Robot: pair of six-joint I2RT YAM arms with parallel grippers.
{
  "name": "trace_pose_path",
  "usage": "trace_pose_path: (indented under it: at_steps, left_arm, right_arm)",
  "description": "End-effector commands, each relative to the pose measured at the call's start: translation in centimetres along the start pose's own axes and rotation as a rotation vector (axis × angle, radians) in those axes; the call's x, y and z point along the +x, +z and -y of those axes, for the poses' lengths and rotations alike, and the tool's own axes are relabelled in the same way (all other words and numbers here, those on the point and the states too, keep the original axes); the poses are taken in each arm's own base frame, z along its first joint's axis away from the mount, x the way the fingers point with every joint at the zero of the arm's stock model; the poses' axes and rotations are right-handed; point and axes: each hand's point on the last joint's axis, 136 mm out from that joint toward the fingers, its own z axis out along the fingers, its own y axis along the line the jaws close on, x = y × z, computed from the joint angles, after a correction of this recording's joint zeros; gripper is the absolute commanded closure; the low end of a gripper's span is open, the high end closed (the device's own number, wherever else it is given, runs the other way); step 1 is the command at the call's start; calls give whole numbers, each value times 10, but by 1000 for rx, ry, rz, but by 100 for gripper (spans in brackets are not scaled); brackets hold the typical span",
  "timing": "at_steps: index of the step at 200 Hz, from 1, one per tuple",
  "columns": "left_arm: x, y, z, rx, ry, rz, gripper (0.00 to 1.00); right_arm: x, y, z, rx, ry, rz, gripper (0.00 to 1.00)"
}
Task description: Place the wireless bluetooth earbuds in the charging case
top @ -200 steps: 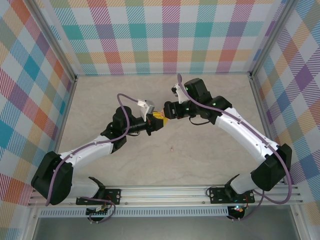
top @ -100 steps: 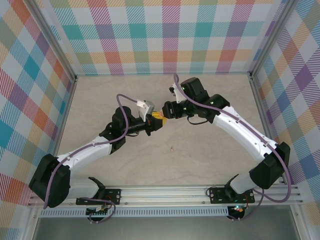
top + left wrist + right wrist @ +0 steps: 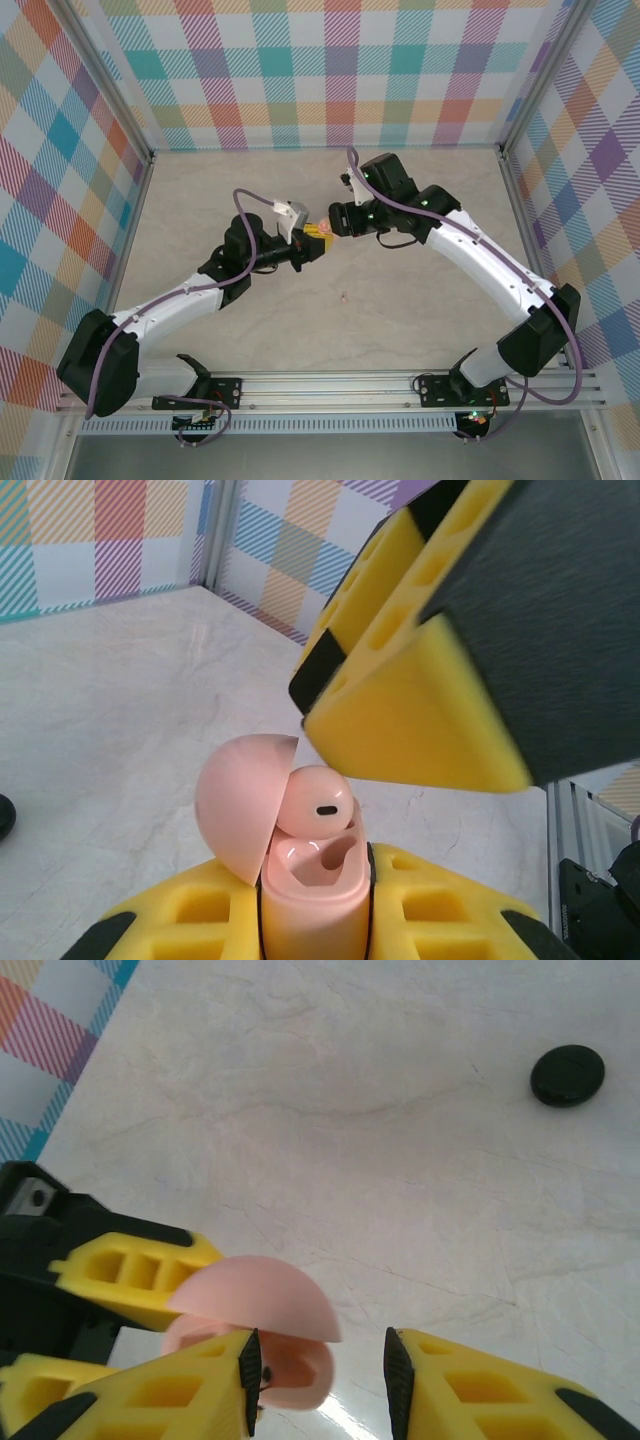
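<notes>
Scene with the charging case (image 3: pixel 310 920) as reference point. The pale marbled table (image 3: pixel 420 300) lies beneath the case, which is held up clear of its surface. The left arm (image 3: pixel 170 305) reaches the case from one side and the right arm (image 3: pixel 480 255) from the opposite side, so that the two meet at the case near the middle of the table

The left tool (image 3: pixel 312 242) is pressed onto the pink case: in the left wrist view its yellow pads (image 3: pixel 190 925) lie tight against both sides of the case body, which stands upright between them. The right tool (image 3: pixel 322 1365) hangs just above the case, its yellow fingers (image 3: pixel 150 1395) spread, with the case mouth visible through the gap and nothing gripped between them

The domed lid (image 3: pixel 240 800) of the case stands hinged open, tilted back from the mouth. A pale pink earbud (image 3: pixel 315 802) sits in the mouth of the case, its rounded head above the rim, just beneath the right tool; how deep it is seated cannot be told

A round black puck (image 3: pixel 567 1075) rests on the table, well apart from the case
</notes>
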Motion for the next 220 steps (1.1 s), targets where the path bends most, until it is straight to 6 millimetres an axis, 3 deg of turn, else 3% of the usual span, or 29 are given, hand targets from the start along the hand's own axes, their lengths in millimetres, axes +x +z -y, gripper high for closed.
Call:
trace_pose_path:
  at_steps: [1,143,220]
  left_arm:
    - [-32,-7,18,52,77,93,93]
    - [-36,-8,38,161,107,97,93]
    - [-25,-4,14,41,84,62,93]
  right_arm:
    - [4,4,6,36,-5,-38,60]
    - [1,3,3,32,7,-21,60]
    - [-4,-26,-3,19,-11,38,60]
